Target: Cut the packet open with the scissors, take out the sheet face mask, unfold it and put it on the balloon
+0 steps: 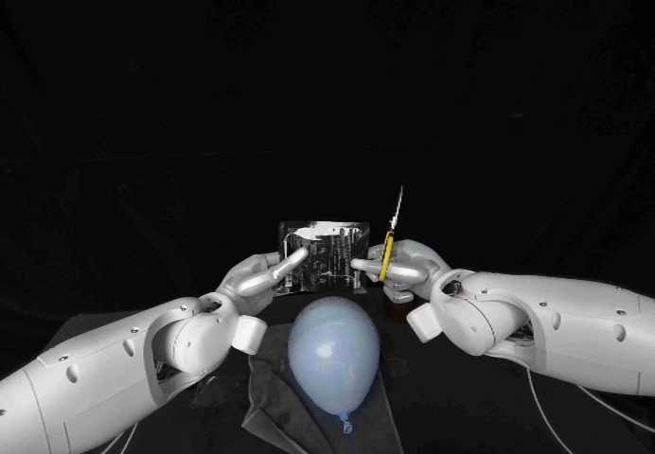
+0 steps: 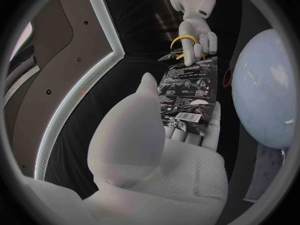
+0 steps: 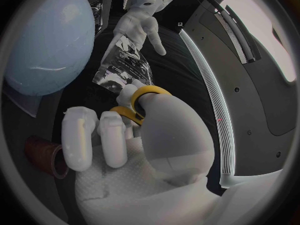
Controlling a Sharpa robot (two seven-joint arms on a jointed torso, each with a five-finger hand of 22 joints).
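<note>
Left hand [image 1: 259, 274] is part open at the left side of the packet [image 1: 325, 248], upright, just far of the balloon [image 1: 333, 352], likely to leave the right edge free for the cut. Right hand [image 1: 410, 267] grips the yellow-handled scissors [image 1: 391, 236], blades up, beside that edge. Cut looks not yet started.

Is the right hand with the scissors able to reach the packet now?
Probably yes: the right hand's fingertips hold the packet up by its right edge, the scissors in the right hand stand beside it, and nothing lies between them.
</note>
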